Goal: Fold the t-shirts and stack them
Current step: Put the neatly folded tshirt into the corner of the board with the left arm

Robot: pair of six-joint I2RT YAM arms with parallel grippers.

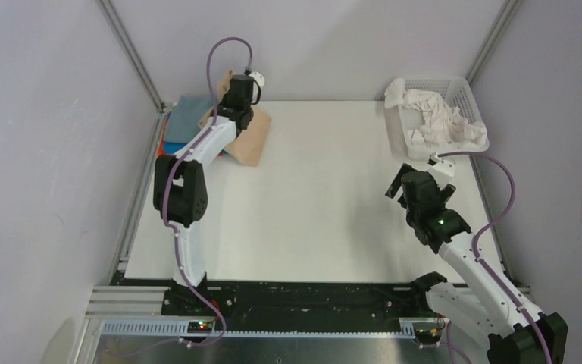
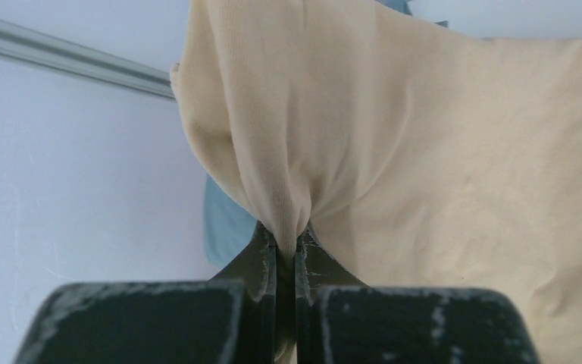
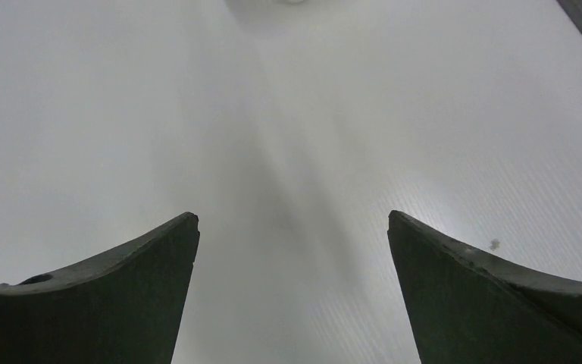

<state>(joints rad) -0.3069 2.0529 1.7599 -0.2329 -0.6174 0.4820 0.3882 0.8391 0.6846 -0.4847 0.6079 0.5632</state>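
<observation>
Left pincer point(image 2: 287, 233) pinches tan shirt point(image 2: 439, 152) (other shirts point(image 1: 188, 112) mostly hidden).

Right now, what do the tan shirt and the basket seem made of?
Tan shirt: soft matte knit cloth, perhaps cotton; it gathers into folds where the left tool pinches it. Basket: probably rigid white plastic; its walls are an open mesh.

Stretches left arm point(image 1: 197, 148) far back-left, left tool point(image 2: 286, 239) pinched tight on tan t-shirt point(image 2: 439, 152); holds right arm point(image 1: 477, 262) bent, right tool point(image 3: 293, 220) spread wide.
</observation>
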